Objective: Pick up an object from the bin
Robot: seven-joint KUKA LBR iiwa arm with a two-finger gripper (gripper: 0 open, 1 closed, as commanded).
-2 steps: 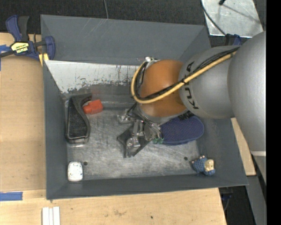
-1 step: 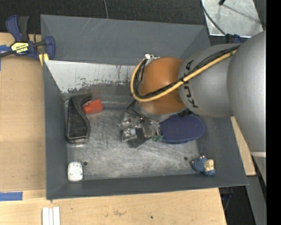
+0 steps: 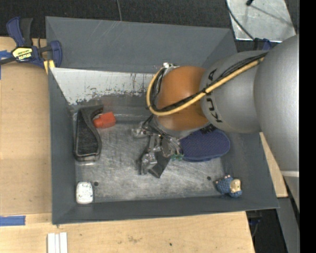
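Blue oval, mesh-textured pad (image 3: 203, 144) lies just beside the spread, empty fingers (image 3: 146, 164).

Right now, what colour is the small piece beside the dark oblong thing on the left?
The small piece is orange, clearest in the camera view.

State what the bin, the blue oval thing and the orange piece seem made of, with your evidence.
Bin: metal, dull grey, floor scuffed and scratched pale. Blue oval thing: probably cloth or mesh, matt with a fine dotted weave. Orange piece: likely plastic or rubber, smooth, even colour.
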